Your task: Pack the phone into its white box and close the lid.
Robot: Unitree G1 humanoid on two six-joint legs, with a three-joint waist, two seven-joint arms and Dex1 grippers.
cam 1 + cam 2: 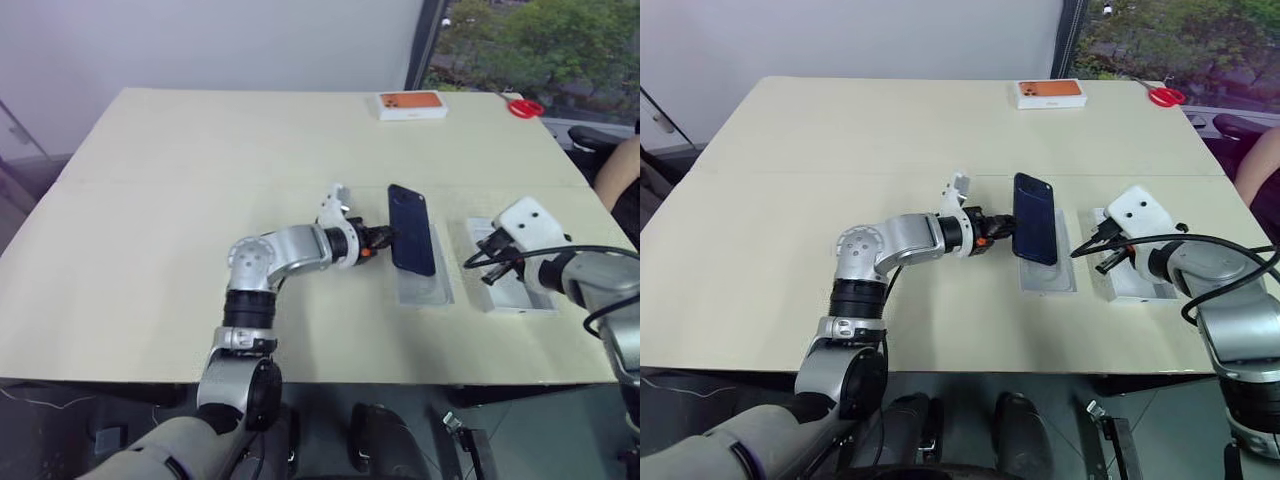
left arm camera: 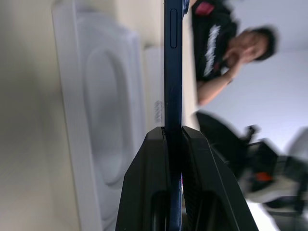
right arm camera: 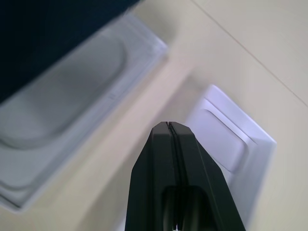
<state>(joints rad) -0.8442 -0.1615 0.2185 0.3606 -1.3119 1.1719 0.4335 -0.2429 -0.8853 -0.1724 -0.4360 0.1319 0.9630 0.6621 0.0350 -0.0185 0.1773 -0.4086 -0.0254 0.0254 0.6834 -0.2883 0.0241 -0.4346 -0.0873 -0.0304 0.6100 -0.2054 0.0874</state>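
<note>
Beige table (image 1: 180,230), left gripper (image 2: 173,132) edge-gripping phone (image 1: 411,228)

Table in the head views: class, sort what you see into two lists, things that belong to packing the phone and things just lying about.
Belong to the job:
- phone, gripped in the left tool
- white box beneath it
- lid beside it

Lying about:
- orange-topped box
- red scissors

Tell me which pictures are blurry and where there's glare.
Left wrist view: the phone edge is sharp between the left end effector fingers, the person behind smeared. Right wrist view: the tray is soft. Head views: crisp, no strong glare on the table.
</note>
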